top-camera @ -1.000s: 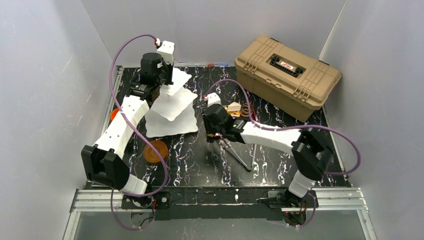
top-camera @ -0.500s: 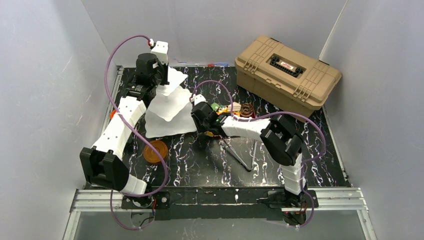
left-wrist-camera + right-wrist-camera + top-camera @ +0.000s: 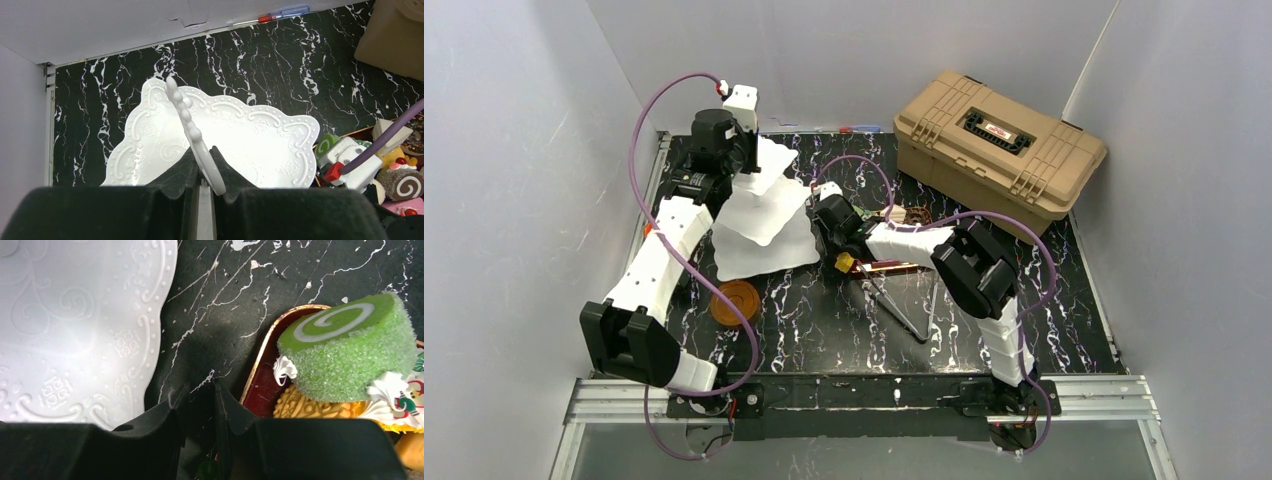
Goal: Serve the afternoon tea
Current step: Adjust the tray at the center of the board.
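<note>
Back-left on the table [image 3: 824, 330], the three-tier stand [image 3: 764, 215] has its beaded handle [image 3: 192, 132] pinched tight in my left gripper [image 3: 202, 159]; thin grip, so a sideways tug could tip it. My right gripper [image 3: 200, 392], jaws narrow, can't tell if holding anything, sits between the plate edge [image 3: 150, 315] and green roll [image 3: 345, 352], could bump either.

Lab: grey booth walls [image 3: 524, 150], aluminium rail [image 3: 1104, 398]

The left claw [image 3: 202, 162] clamps the stand's beaded white handle [image 3: 186, 114].
Below it, the scalloped plate [image 3: 255, 137] spreads over the black marbled surface [image 3: 280, 60]; toy pastries [image 3: 402, 180] crowd the right edge.
</note>
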Action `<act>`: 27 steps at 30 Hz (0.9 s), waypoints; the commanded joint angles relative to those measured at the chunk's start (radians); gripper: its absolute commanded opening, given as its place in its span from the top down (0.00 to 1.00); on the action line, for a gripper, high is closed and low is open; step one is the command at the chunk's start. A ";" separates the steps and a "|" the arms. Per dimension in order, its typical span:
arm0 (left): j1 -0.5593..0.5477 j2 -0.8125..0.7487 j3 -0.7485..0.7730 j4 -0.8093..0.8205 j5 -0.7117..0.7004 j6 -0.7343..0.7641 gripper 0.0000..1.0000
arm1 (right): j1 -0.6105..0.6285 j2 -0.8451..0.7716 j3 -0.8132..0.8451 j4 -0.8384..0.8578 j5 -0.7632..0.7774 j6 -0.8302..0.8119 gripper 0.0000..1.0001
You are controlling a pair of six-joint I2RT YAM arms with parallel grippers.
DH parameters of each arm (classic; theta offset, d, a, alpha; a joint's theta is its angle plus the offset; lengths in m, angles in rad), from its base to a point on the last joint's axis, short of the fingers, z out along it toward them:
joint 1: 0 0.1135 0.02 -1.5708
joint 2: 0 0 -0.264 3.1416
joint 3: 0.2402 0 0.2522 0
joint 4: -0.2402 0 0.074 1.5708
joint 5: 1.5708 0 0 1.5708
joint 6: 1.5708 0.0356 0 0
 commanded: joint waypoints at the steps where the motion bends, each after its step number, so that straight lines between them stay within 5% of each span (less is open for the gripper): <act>1: 0.005 -0.058 -0.010 -0.010 0.048 -0.006 1.00 | -0.040 -0.033 -0.050 0.042 0.013 0.019 0.67; 17: 0.004 -0.050 0.009 -0.067 0.184 -0.122 1.00 | -0.109 -0.114 -0.107 0.061 -0.009 0.000 0.66; 27: -0.011 -0.053 0.021 -0.104 0.254 -0.170 1.00 | -0.112 -0.253 -0.096 0.058 -0.043 -0.028 0.38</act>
